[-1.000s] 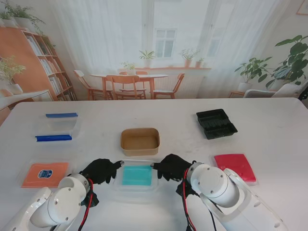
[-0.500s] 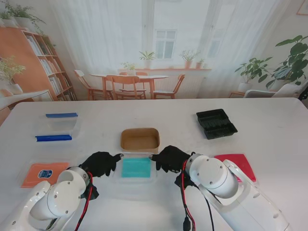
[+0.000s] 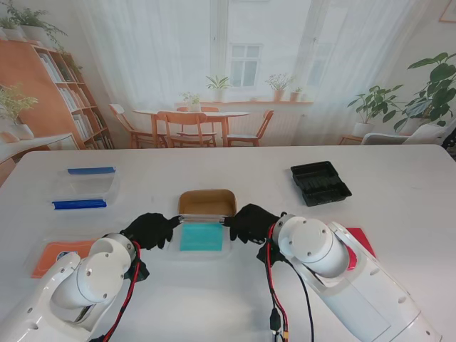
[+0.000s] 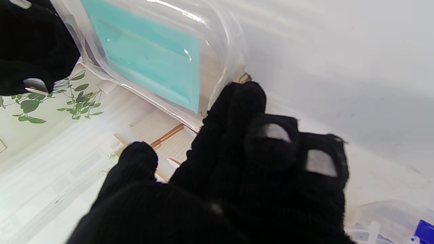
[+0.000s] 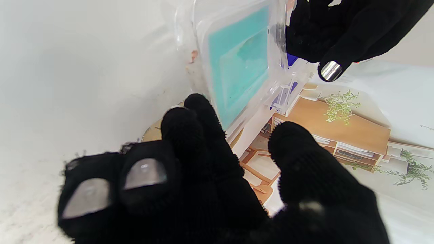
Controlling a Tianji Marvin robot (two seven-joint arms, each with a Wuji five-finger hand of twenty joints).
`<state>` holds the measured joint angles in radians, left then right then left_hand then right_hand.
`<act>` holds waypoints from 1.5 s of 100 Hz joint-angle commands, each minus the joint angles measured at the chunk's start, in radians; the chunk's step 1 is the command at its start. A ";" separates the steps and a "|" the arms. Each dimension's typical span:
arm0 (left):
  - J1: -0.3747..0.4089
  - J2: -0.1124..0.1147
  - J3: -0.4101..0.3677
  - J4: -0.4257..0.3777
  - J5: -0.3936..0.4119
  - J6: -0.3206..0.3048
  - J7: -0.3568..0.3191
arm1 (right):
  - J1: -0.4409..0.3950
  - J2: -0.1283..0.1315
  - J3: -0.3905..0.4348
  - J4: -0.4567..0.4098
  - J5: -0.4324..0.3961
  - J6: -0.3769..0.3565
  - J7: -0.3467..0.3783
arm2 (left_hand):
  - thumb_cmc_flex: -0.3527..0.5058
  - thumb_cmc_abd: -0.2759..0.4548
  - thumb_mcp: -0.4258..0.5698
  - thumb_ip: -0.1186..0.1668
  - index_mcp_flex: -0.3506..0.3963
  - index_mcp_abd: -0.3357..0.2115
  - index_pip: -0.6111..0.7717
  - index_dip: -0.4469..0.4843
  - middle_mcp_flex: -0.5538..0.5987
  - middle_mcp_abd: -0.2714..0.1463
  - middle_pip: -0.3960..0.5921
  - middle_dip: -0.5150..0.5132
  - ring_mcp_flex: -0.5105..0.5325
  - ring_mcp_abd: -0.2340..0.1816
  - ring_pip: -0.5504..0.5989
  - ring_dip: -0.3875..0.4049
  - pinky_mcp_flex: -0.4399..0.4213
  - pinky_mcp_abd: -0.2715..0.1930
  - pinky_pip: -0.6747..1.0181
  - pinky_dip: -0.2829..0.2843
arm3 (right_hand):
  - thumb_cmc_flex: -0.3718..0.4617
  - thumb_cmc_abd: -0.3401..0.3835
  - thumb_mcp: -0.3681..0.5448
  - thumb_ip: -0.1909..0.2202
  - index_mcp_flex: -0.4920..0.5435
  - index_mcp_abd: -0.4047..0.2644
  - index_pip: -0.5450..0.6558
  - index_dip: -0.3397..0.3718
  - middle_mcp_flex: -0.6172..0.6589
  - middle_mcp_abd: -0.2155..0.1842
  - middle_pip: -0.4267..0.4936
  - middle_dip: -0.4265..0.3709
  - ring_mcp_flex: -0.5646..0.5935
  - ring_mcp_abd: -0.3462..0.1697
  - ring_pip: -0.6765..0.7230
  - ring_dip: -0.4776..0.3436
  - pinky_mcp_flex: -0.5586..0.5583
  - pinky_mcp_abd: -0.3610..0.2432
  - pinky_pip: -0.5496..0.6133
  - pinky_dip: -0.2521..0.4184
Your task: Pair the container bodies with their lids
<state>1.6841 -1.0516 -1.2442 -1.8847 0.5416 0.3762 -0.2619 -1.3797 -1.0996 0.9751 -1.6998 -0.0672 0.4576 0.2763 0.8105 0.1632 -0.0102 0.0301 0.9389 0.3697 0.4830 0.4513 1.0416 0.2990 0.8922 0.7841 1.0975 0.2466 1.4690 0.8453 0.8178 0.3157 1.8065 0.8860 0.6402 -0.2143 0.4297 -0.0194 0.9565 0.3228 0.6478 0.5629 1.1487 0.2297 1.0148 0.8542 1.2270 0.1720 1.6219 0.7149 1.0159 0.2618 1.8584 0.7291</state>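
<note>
A clear lid with a teal panel (image 3: 201, 236) is held between both black-gloved hands, lifted off the table just nearer to me than the brown paper box (image 3: 207, 202). My left hand (image 3: 151, 230) is shut on its left edge and my right hand (image 3: 251, 223) on its right edge. The left wrist view shows the clear lid (image 4: 149, 54) pinched at its rim by my left hand's fingertips (image 4: 244, 98). The right wrist view shows the teal panel of the clear lid (image 5: 237, 67) with my right hand's fingers (image 5: 200, 112) against its edge.
A clear container with blue clips (image 3: 87, 187) stands at the far left. An orange lid (image 3: 50, 256) lies at the near left, partly hidden by my left arm. A black tray (image 3: 320, 182) sits at the far right. A red lid (image 3: 362, 241) peeks out beside my right arm.
Both hands have carried the clear teal lid away from me toward the brown box, raising it off the table. Both arms have stretched forward, covering more of the orange and red lids.
</note>
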 commanded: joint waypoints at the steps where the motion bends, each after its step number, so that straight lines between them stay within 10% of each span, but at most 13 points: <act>1: -0.014 -0.016 0.016 0.004 -0.013 -0.005 -0.005 | 0.020 -0.019 -0.010 0.001 0.010 -0.002 0.019 | 0.019 0.025 -0.017 -0.022 -0.028 -0.001 -0.061 -0.031 0.006 -0.051 0.009 -0.003 0.006 0.010 -0.012 0.006 0.012 -0.092 0.105 0.014 | -0.026 -0.006 0.005 0.020 0.002 0.050 -0.038 -0.017 0.009 0.117 0.028 -0.009 0.006 -0.054 0.075 0.008 0.034 -0.155 0.199 0.010; 150: -0.313 -0.039 0.152 0.238 -0.104 0.050 0.014 | 0.327 -0.108 -0.135 0.349 0.147 -0.028 -0.022 | 0.021 0.021 -0.017 -0.021 -0.028 0.001 -0.069 -0.031 0.004 -0.049 0.007 -0.002 0.005 0.010 -0.012 0.007 0.012 -0.092 0.105 0.014 | -0.024 -0.011 0.010 0.022 0.003 0.051 -0.038 -0.018 0.010 0.117 0.027 -0.010 0.007 -0.053 0.076 0.007 0.034 -0.150 0.199 0.013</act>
<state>1.3845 -1.0708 -1.1053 -1.6481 0.4496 0.4332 -0.2441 -1.0716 -1.1832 0.8485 -1.3524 0.0663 0.4400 0.2364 0.8105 0.1632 -0.0102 0.0301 0.9387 0.3746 0.4593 0.4505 1.0414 0.3010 0.8915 0.7841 1.0974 0.2483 1.4688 0.8453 0.8178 0.3171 1.8065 0.8863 0.6402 -0.2147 0.4304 -0.0194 0.9566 0.3242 0.6600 0.5669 1.1488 0.2312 1.0144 0.8542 1.2269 0.1730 1.6219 0.7149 1.0159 0.2628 1.8587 0.7298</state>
